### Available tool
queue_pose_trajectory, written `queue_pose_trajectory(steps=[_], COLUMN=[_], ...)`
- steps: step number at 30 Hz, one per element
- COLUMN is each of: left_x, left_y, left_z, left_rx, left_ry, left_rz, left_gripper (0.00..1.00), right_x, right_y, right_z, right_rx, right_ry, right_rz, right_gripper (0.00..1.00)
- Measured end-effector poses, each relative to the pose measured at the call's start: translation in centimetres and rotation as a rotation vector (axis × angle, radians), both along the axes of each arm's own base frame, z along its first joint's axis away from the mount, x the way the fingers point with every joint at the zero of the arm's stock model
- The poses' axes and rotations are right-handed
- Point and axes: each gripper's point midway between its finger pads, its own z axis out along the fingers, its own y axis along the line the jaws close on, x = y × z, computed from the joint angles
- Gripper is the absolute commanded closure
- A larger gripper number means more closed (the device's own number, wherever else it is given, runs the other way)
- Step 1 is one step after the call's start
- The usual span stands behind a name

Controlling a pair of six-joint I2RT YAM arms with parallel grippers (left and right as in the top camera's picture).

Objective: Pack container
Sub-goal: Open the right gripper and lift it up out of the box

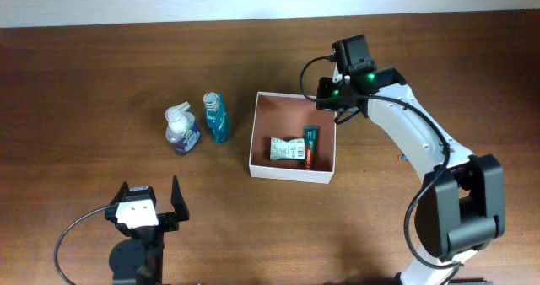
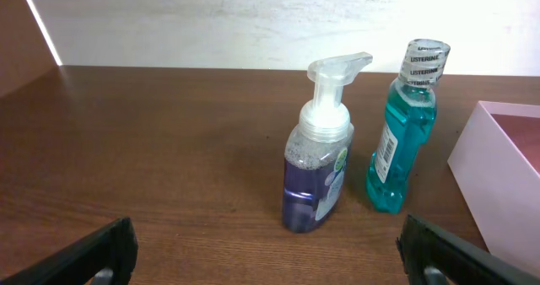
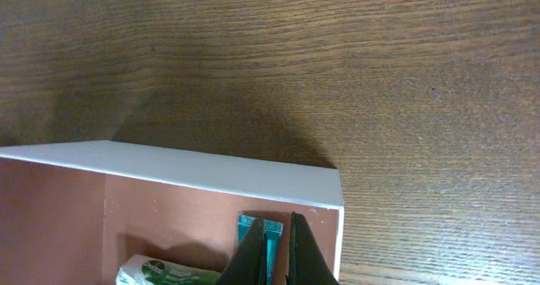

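The right gripper [image 3: 276,243] was pinched shut over the container [image 1: 291,174]; the left gripper [image 1: 148,202] stood wide open.
The container was a flat square box with white walls and a pinkish-brown inside, sitting on the table [image 1: 84,83] near two bottles [image 1: 217,118].

Overhead: far, straight down on table [image 1: 84,83]. Left wrist: low, level, looking ahead out of left gripper [image 2: 266,234] toward soap bottle [image 2: 316,167], mid-range. Right wrist: close, steep down past right gripper [image 3: 275,234]. All three catch the container [image 1: 291,172].
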Motion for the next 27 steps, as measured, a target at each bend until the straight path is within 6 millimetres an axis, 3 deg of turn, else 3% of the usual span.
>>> queue_pose_trajectory(steps=[11,21,27], left_x=[0.0,0.0,0.0], left_y=[0.0,0.0,0.0], left_z=[0.0,0.0,0.0], left_rx=[0.000,0.000,0.000], left_ry=[0.000,0.000,0.000], left_rz=[0.000,0.000,0.000], left_gripper=[0.01,0.01,0.01], right_x=[0.2,0.4,-0.6], right_y=[-0.7,-5.5,-5.9], right_z=[0.0,-0.4,-1.1], right_rx=[-0.026,-0.047,-0.052], right_ry=[-0.009,0.026,0.077], right_rz=[0.010,-0.093,-0.105], right_gripper=[0.96,0.96,0.96])
